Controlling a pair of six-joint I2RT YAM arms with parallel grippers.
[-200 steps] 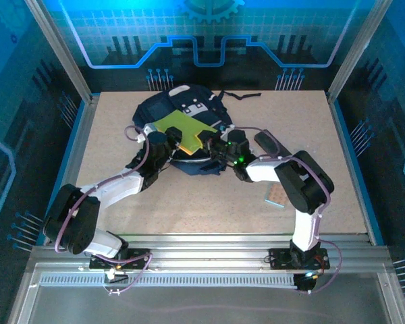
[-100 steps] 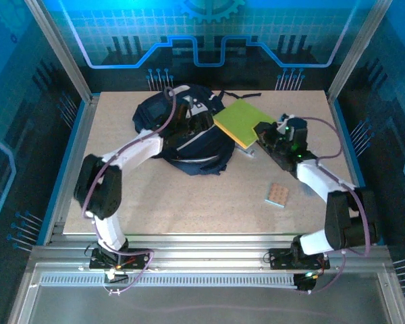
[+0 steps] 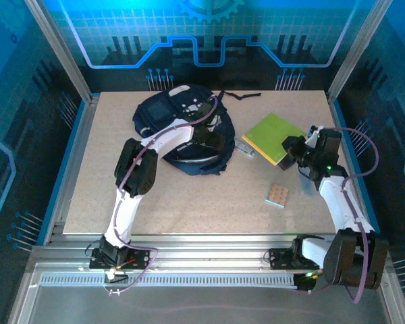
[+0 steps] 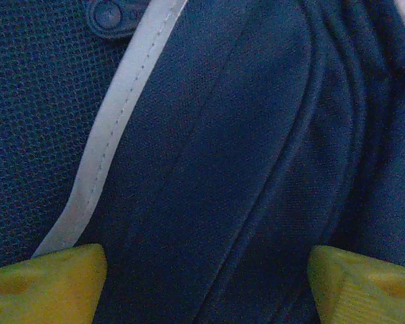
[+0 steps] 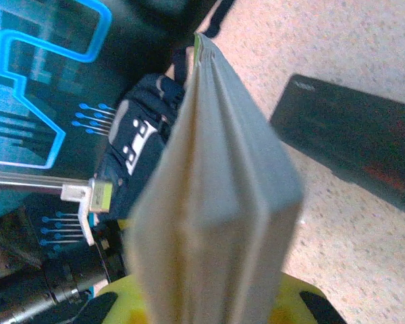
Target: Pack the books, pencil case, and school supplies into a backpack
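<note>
Backpack [image 3: 163, 113]: lay on the table, its opening hidden under the left arm.
Left gripper [image 4: 202, 283]: jaws wide, empty, just above the backpack's fabric.
Green book [image 3: 270, 133]: right of the backpack, clamped by one edge in the right gripper [image 3: 291, 149]; unpacked.
Pencil case [image 5: 351, 148]: on the table near the book; unpacked.
Dotted pad [image 3: 277, 194]: well right of the backpack, nearer the arms; unpacked.
Progress: probably early, with at least three items left.

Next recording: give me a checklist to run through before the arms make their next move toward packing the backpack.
1. Right gripper shut on green book: ok.
2. Left gripper open over backpack: ok.
3. Backpack opening ready for the book: cannot tell.
4. Pencil case packed: not ok, lies on table.
5. Tan pad packed: not ok, lies on table.
</note>
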